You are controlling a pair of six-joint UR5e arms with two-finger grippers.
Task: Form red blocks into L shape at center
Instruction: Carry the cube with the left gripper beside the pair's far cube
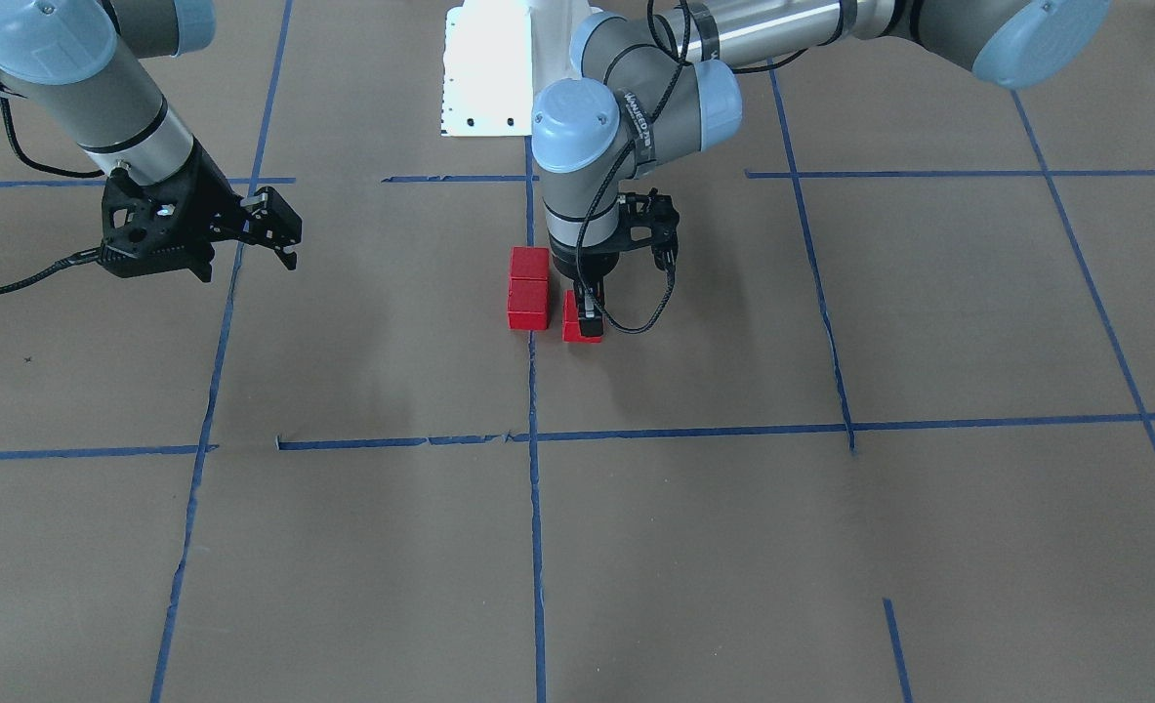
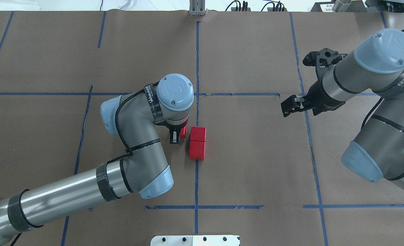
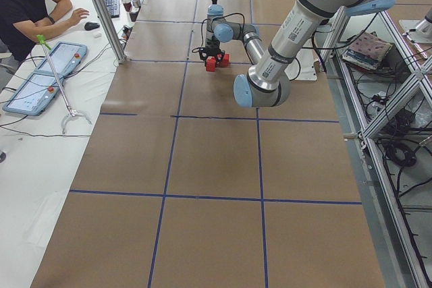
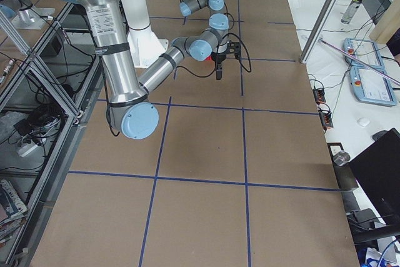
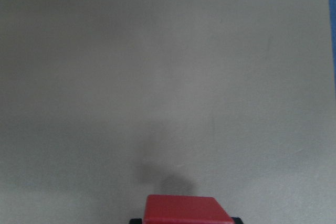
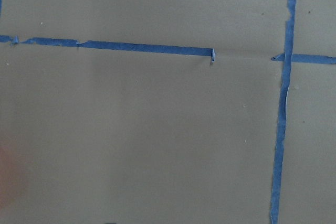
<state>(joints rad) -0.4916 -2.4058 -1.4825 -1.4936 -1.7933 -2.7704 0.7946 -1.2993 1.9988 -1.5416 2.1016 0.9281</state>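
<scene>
Clamping the third red block (image 1: 569, 322), left gripper (image 1: 587, 322) sits just beside the touching pair (image 1: 528, 288); right gripper (image 1: 279, 229) hangs open.

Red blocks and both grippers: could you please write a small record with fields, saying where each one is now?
Placed pair: two red blocks touching in a row, on the blue tape line
Third block: beside the pair's far end, on the robot's left, narrow gap between
Left gripper: shut on the third block
Right gripper: open, empty, off to the robot's right
L shape: not closed yet
</scene>
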